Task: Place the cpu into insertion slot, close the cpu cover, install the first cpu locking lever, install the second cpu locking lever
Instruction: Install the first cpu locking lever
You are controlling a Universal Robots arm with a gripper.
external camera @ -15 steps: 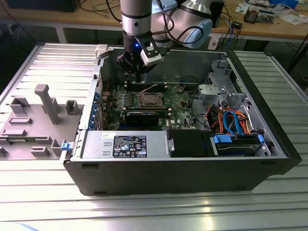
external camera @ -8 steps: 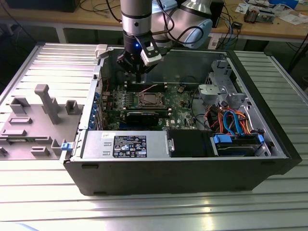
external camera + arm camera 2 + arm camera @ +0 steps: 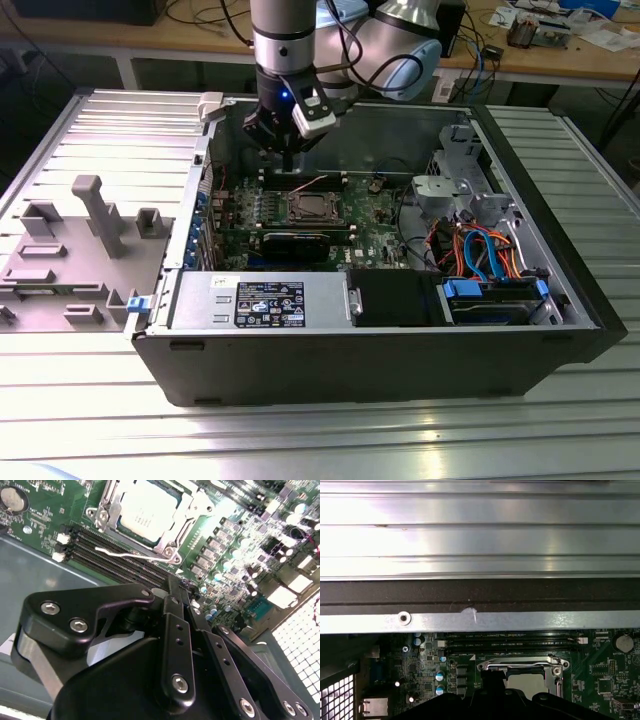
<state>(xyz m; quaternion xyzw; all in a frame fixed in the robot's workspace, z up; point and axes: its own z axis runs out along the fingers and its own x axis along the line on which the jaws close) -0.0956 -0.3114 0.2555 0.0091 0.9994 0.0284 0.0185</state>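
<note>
The cpu (image 3: 145, 510) lies flat in the insertion slot (image 3: 312, 209) on the green board, its silvery top facing up. The cpu cover (image 3: 187, 517) is a silver frame lying down around the chip, and it appears again in the first wrist view (image 3: 520, 664). A thin wire locking lever (image 3: 125, 555) sticks out from the socket's corner over the memory slots, seemingly unlatched. My gripper (image 3: 288, 158) hangs just above the board at the socket's far side. Its black fingers (image 3: 175, 582) are shut with nothing held.
Memory slots (image 3: 100, 547) run beside the socket. A black expansion card (image 3: 295, 243) lies in front of it. The power supply (image 3: 260, 300) and a drive cage with cables (image 3: 490, 260) fill the case front and right. A grey fixture (image 3: 90, 215) stands on the table left.
</note>
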